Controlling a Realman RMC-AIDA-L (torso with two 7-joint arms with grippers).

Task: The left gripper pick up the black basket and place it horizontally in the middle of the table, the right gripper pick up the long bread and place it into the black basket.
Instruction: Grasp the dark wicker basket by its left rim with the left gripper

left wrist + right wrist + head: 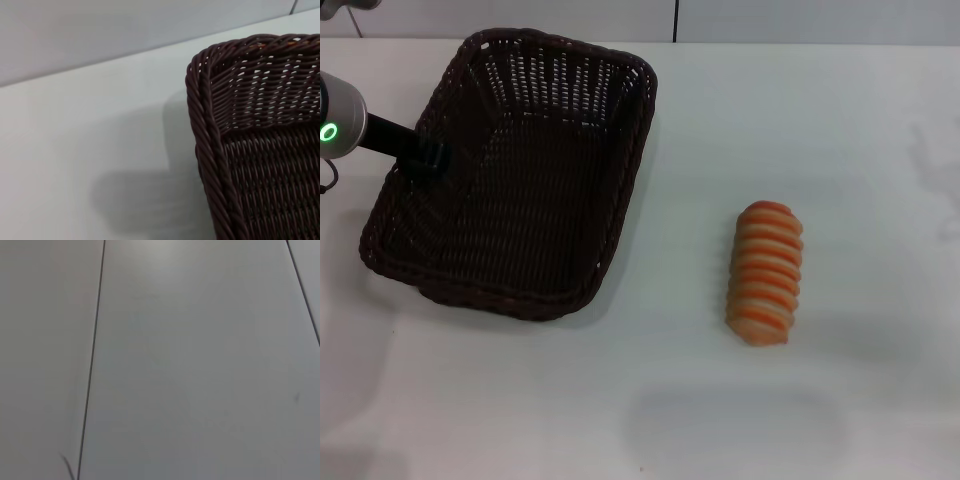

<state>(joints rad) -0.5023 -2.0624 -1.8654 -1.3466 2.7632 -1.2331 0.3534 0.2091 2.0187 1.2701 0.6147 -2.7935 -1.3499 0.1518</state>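
The black basket [625,170] sits on the left part of the white table [670,410], its long side running away from me. My left gripper [428,158], on the silver arm with the green light, is at the basket's left rim. The left wrist view shows a corner of the basket's braided rim [207,135] over the table [100,125], with no fingers in it. The long bread [766,272] lies on the table to the right of the basket, striped side up and well apart from it. My right gripper is out of view.
A grey wall with a dark seam [676,20] runs behind the table's far edge. The right wrist view shows only plain grey panels with thin dark seams [92,360].
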